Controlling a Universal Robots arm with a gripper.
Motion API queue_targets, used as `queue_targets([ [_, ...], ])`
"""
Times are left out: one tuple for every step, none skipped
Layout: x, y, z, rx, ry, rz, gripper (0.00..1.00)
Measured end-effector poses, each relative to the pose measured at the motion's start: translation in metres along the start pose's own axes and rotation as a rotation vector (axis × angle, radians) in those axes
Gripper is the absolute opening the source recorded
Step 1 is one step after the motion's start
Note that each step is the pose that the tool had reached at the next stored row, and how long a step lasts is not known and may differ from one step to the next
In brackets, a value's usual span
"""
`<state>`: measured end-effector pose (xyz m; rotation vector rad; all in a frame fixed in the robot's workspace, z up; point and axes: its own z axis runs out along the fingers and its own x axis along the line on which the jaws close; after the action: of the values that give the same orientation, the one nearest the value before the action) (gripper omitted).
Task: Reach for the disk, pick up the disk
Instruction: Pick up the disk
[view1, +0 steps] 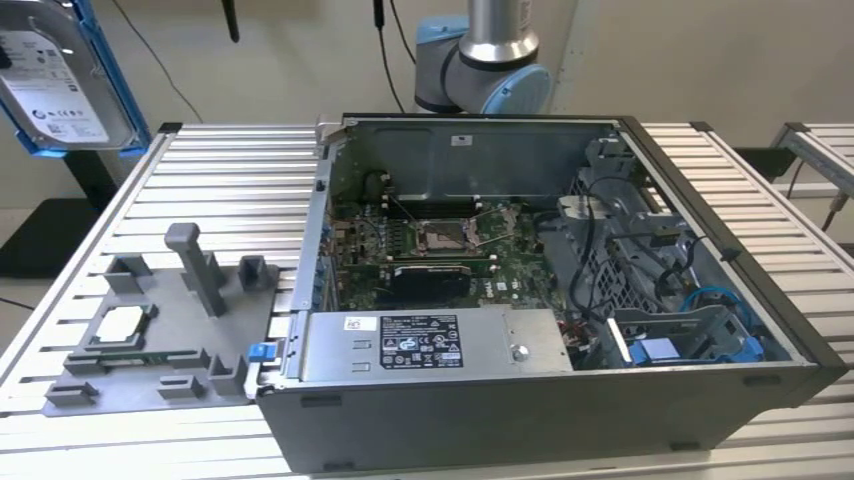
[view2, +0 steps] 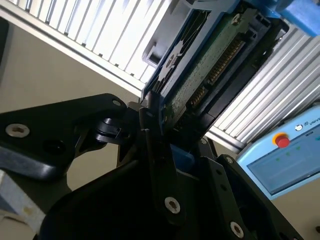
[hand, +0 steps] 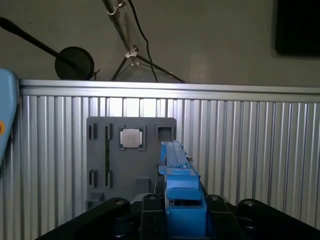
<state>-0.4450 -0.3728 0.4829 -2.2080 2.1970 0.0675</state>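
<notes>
1. You see the disk, a flat silver hard drive with a white label and a bright blue plastic frame (view1: 60, 80), at the far upper corner of the exterior view's left. Its label face is turned to the camera and it sits tilted.
2. The claw is clenched on the disk. In the second wrist view the black gripper (view2: 165, 125) clamps one end of the drive (view2: 210, 65), which you see edge-on with its green circuit board and connector row exposed.
3. In the first wrist view the drive's blue frame (hand: 182, 190) stands between the black fingers (hand: 150, 202).
4. Beyond the held drive you see the grey plastic fixture tray (hand: 131, 155) lying on the ribbed aluminium table (hand: 250, 150). The disk touches neither.
5. A small square silver chip (hand: 131, 138) sits in a pocket of that tray; the exterior view shows it too (view1: 123, 322).
6. The open black computer case (view1: 534, 300) stands just beside the tray (view1: 147, 350), on the exterior view's right of it.
</notes>
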Motion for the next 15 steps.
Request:
queue_targets([
  [-0.0001, 0.0, -0.0016, 0.0, 0.0, 0.0, 0.0],
  [-0.0002, 0.0, -0.0032, 0.0, 0.0, 0.0, 0.0],
  [-0.0002, 0.0, -0.0047, 0.0, 0.0, 0.0, 0.0],
  [-0.0003, 0.0, -0.0061, 0.0, 0.0001, 0.0, 0.0],
  [-0.0004, 0.0, -0.0075, 0.0, 0.0001, 0.0, 0.0],
  [-0.0004, 0.0001, -0.0087, 0.0, 0.0001, 0.0, 0.0],
  [-0.0005, 0.0001, -0.0099, 0.0, 0.0001, 0.0, 0.0],
  [-0.0005, 0.0001, -0.0112, 0.0, 0.0001, 0.0, 0.0],
  [-0.0006, 0.0001, -0.0122, 0.0, 0.0001, 0.0, 0.0],
  [-0.0007, 0.0002, -0.0134, 0.0001, 0.0, 0.0, 0.0],
  [-0.0007, 0.0001, -0.0145, 0.0001, 0.0, 0.0, 0.0],
  [-0.0008, 0.0002, -0.0156, 0.0001, 0.0, 0.0, 0.0],
  [-0.0008, 0.0002, -0.0168, 0.0002, 0.0, 0.0, 0.0],
  [-0.0009, 0.0002, -0.0194, 0.0001, 0.0001, 0.0, 0.0],
  [-0.001, 0.0002, -0.0206, 0.0001, 0.0001, 0.0, 0.0],
])
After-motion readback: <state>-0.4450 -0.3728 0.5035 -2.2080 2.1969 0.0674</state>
